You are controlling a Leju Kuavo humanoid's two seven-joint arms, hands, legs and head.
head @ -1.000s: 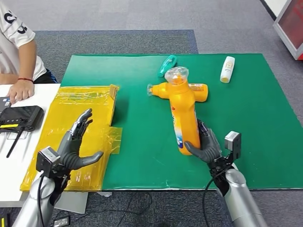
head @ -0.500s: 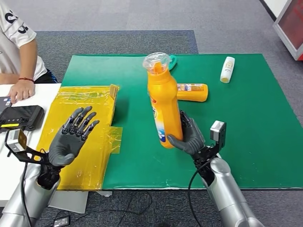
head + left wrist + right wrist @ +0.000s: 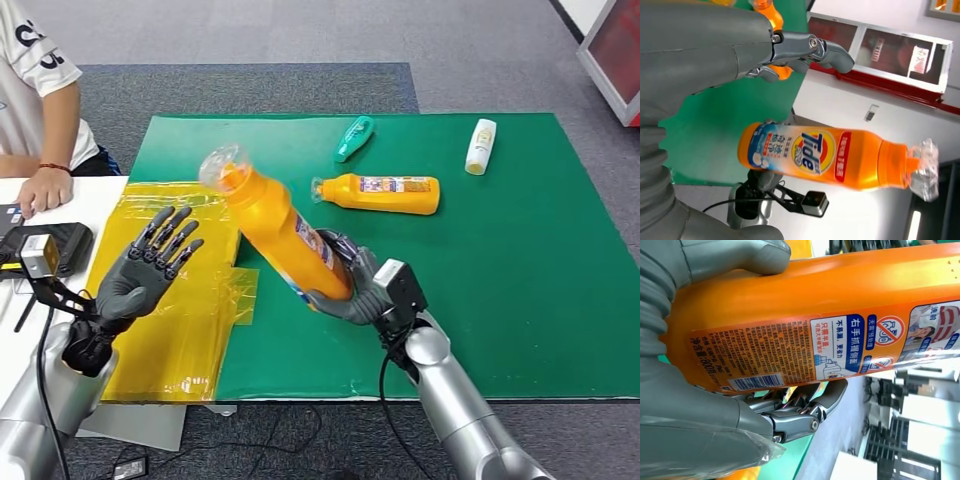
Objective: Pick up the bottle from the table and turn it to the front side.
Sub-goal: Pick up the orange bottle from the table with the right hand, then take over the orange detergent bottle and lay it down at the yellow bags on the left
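Green mat (image 3: 528, 300) on bench. Right hand (image 3: 355, 290) grips bottle (image 3: 279, 230) base, lifted, tilted toward left. Left hand (image 3: 147, 275) spread, empty, palm toward bottle. Step: turning. Next likely: handover to left hand.

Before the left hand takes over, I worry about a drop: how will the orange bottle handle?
The orange bottle looks stiff: the right hand holds it tilted by its base and it keeps its shape. Its glossy label may be slippery. The far end carries crinkly clear wrap, a poor place to grip. The open left hand should probably take the body.
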